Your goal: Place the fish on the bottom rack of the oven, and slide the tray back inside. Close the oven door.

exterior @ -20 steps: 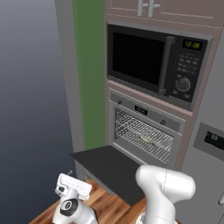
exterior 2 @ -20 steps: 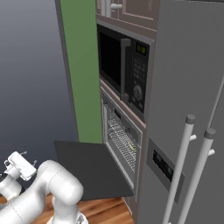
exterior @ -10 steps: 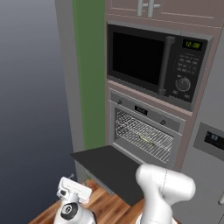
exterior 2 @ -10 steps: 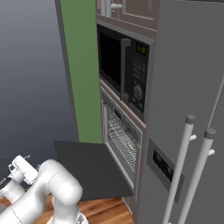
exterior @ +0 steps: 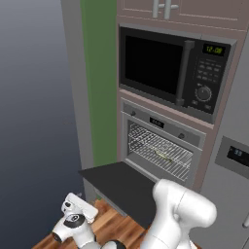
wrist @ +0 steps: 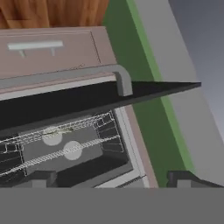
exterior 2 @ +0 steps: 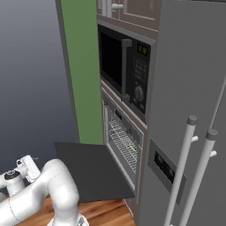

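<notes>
Gripper (exterior: pixel 78 208) dropped lower, at 7 o'clock of oven door (exterior: pixel 121 187), jaws wide, empty; fish (exterior: pixel 163 155) racked; next: swing door up.

**Camera placement around the open oven**

The oven (exterior: pixel 160 146) is seen from behind the arm's left in the left base view, looking forward and down, with the lowered oven door (exterior: pixel 121 187) in mid-frame; the same oven (exterior 2: pixel 121 141) and oven door (exterior 2: pixel 90 170) are taken more obliquely from behind the arm's right in the right base view; the oven door (wrist: pixel 87 103) and the wire rack (wrist: pixel 57 140) are viewed from close by and rolled over in the hand view; microwave (exterior: pixel 170 68) and oven are shared by both base views.
</notes>
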Robot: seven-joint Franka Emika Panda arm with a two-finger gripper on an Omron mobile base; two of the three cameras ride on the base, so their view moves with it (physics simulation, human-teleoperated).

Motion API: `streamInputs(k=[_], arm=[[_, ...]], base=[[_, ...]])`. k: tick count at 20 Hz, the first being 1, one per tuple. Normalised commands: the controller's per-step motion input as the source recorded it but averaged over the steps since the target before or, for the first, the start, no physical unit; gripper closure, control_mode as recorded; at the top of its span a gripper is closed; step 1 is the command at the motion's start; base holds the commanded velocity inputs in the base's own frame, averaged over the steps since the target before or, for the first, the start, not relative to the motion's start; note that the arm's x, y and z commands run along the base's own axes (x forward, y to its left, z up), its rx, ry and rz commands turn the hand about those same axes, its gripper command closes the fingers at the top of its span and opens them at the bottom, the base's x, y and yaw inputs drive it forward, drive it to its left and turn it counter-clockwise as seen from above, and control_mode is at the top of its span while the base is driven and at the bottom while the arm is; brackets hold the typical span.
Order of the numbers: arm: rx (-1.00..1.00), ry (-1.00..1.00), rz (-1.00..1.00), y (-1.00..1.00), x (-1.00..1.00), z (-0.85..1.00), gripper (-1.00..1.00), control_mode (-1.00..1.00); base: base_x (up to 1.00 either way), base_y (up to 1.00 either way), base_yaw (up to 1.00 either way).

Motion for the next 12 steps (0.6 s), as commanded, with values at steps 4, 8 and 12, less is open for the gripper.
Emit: streamInputs(k=[4, 8, 12], arm=[[0.00, 0.14, -0.25, 0.11, 0.03, -0.63, -1.00, -1.00], [0.00, 0.01, -0.24, 0.01, -0.04, -0.62, -1.00, -1.00], [0.00, 0.00, -0.19, 0.00, -0.07, -0.82, -1.00, -1.00]], base=[[0.00, 0.00, 0.00], [0.00, 0.00, 0.00], [0.00, 0.00, 0.00]])
